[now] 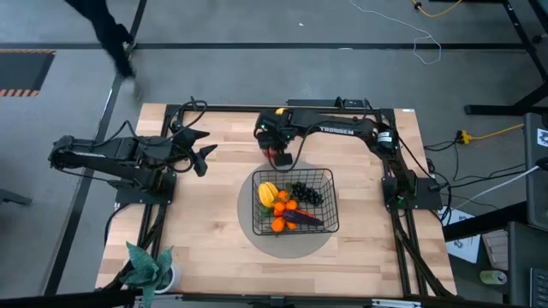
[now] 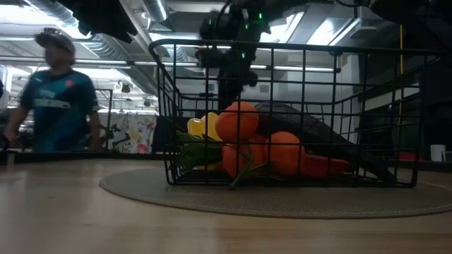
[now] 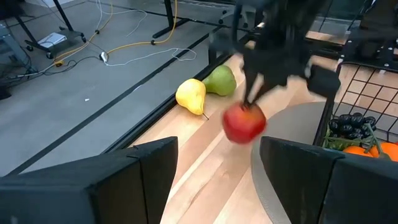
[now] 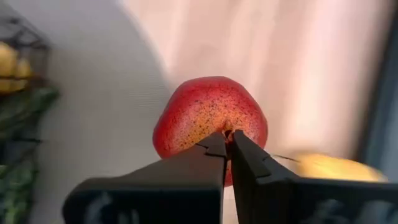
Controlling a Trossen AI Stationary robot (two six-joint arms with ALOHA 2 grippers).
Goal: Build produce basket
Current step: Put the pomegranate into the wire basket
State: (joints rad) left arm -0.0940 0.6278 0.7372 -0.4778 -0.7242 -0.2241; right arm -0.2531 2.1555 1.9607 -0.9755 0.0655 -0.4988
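The black wire basket (image 1: 295, 201) stands on a round grey mat and holds oranges, a yellow ridged fruit, dark grapes and an eggplant; the low view shows this basket (image 2: 282, 113) from the side. My right gripper (image 1: 278, 147) hangs just beyond the basket's far side, shut on a red apple (image 3: 244, 122). A yellow pear (image 3: 191, 95) and a green pear (image 3: 219, 81) lie on the table near its far edge. My left gripper (image 1: 201, 152) waits open over the table's left part, pointing toward the apple. My right gripper (image 4: 227, 140) pinches the red apple's stem end (image 4: 229, 129) between its two fingertips, coming from above and pointing down. The apple (image 4: 211, 115) hangs below the fingers (image 3: 255, 93), upright, and looks lifted off the table beside the mat.
A green potted plant (image 1: 150, 267) stands at the near left corner. The grey mat (image 1: 257, 231) reaches beyond the basket on all sides. Bare wood (image 1: 197, 214) lies between the left arm and the mat. A person (image 2: 56, 92) stands beyond the table.
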